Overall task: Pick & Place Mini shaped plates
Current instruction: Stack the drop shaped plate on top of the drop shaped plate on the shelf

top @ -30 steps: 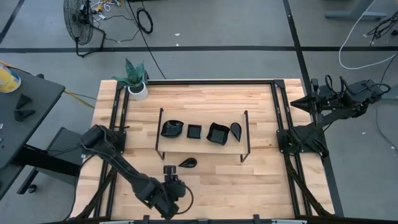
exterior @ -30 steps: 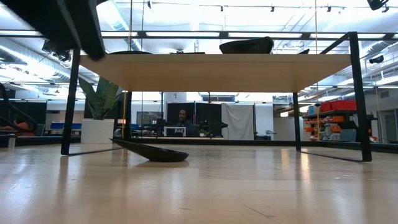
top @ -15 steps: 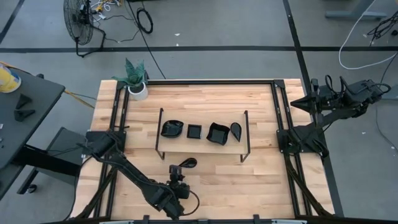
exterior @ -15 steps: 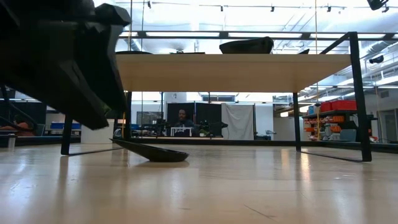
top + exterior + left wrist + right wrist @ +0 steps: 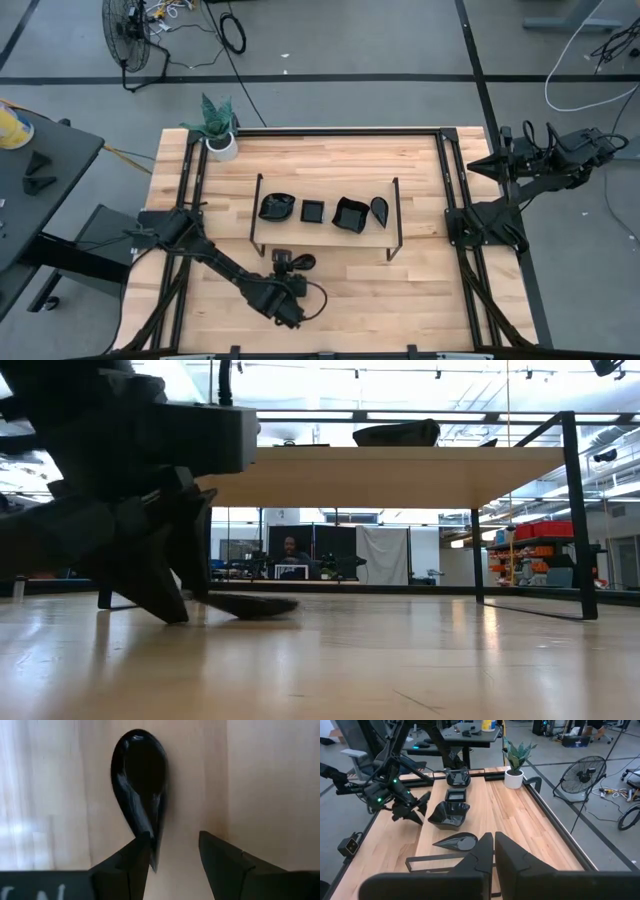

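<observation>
Left tool (image 5: 172, 865): fingers spread apart, holding nothing; low over the front part of the desk, just in front of the wire frame, pointed at the loose teardrop plate. In the low view the left tool (image 5: 165, 575) fills the left side as a dark mass reaching down to the desk surface.
Left tool fingers (image 5: 132, 862): one finger's tip lies right by the narrow tail of the teardrop plate; whether it touches cannot be told. The other finger stands clear to the side, over bare wood.
Teardrop plate (image 5: 140, 780): small, glossy black, round at one end and drawn to a thin point at the other, with a shallow hollow and bright reflections along its edge. It lies flat on the desk, in front of the raised shelf, seen from above at (image 5: 302, 262). From desk level the teardrop plate (image 5: 255, 603) shows as a thin dark sliver, partly hidden by the left tool.
Other mini plates: four lie in a row on the raised shelf: a wavy leaf plate (image 5: 277, 207), a square plate (image 5: 313, 211), a larger crumpled-edged plate (image 5: 350, 214) and a second teardrop (image 5: 379, 209).
Shelf: a pale board carried by a thin black wire frame (image 5: 395, 215).
Desk (image 5: 330, 160): pale wood planks.
Right tool (image 5: 493, 845): fingers pressed together, empty, parked off the desk's right edge.
Plant (image 5: 219, 125): green leaves in a white pot at the far left corner.
</observation>
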{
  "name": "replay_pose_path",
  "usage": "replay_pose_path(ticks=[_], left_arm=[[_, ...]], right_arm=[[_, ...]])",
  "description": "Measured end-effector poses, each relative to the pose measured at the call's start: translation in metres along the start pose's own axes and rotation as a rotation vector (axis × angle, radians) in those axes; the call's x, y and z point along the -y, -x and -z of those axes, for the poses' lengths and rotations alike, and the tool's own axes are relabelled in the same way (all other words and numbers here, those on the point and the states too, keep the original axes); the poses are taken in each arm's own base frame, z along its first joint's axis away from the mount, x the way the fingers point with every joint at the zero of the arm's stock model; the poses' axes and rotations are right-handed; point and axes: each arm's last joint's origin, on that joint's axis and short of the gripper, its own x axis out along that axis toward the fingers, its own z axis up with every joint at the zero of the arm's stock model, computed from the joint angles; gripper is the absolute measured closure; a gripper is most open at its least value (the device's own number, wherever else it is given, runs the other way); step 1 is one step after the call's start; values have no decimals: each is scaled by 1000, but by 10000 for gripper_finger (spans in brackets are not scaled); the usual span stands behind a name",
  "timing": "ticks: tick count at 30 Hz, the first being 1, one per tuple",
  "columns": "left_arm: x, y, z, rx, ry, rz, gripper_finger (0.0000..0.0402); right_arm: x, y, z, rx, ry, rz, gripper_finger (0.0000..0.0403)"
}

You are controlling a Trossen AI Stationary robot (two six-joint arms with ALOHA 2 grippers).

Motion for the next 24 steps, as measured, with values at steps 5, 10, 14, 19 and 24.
replay_pose_path(ticks=[5, 10, 14, 19, 24], left_arm=[[-1, -2, 2, 8, -6, -35, 225], [-2, -3, 2, 5, -2, -31, 226], [-2, -3, 1, 5, -2, -24, 253], [-1, -3, 1, -5, 5, 14, 327], [0, -4, 1, -10, 5, 24, 390]], right_arm=[[0, 0, 0, 0, 0, 0, 380], [0, 0, 0, 0, 0, 0, 380], [0, 0, 0, 0, 0, 0, 380], [0, 0, 0, 0, 0, 0, 380], [0, 0, 0, 0, 0, 0, 380]])
